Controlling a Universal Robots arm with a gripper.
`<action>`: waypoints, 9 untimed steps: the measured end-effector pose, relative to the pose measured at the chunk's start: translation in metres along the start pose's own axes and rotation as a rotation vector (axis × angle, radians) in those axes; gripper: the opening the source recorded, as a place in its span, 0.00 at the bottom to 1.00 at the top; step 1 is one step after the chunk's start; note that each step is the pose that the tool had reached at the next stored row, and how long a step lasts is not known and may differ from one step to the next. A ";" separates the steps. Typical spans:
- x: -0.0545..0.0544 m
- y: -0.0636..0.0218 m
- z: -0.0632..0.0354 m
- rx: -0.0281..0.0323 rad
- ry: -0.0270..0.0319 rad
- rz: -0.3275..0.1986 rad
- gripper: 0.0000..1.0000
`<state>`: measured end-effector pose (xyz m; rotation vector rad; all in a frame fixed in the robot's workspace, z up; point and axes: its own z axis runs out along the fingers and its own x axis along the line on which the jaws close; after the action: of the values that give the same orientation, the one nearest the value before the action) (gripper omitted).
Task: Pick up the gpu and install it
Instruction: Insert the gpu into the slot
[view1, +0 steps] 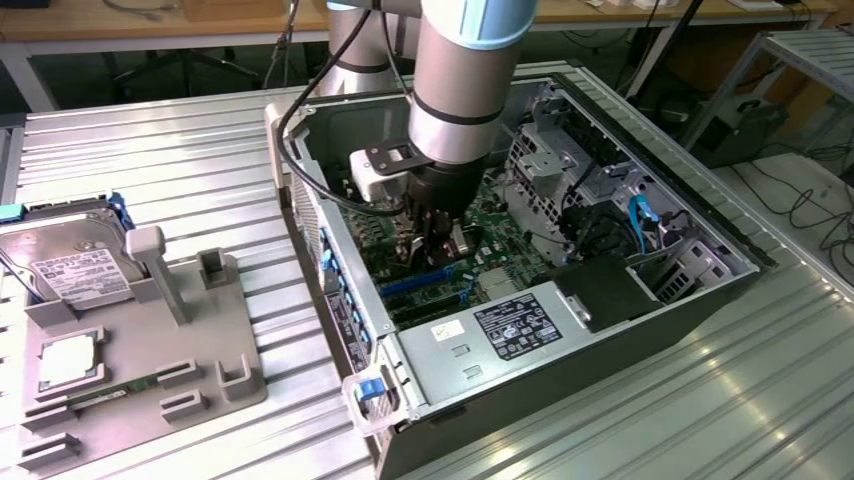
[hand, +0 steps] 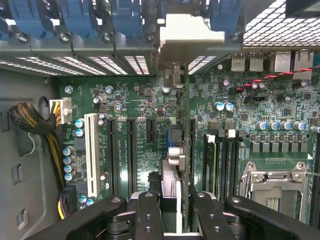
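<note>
Gripper (view1: 445, 243) in the exterior view reaches down into the open computer case (view1: 694, 225) on the worktop (view1: 160, 160), over the motherboard (view1: 501, 235). In the wrist view, the fingers (hand: 150, 212) pinch the gpu (hand: 176, 165) edge-on above a slot; good seating likely calls for a vertical card, bracket aligned.

Exterior view: set high and off the arm, looking down at an angle on the open computer case (view1: 534, 300), the ribbed metal table (view1: 174, 160) and a grey fixture tray (view1: 147, 380), at middling range. Wrist view: inside the case, close, facing straight onto the motherboard (hand: 145, 125). Shared: motherboard and expansion slots (hand: 131, 155).
</note>
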<state>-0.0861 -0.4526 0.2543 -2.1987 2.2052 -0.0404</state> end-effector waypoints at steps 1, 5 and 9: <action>0.000 0.0004 0.0003 0.0028 -0.0002 0.000 0.28; 0.000 0.0045 0.0026 0.0086 -0.0004 0.000 0.28; 0.000 0.0065 0.0081 0.0087 -0.0003 0.000 0.28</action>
<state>-0.0922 -0.4526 0.2460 -2.1944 2.2004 -0.0496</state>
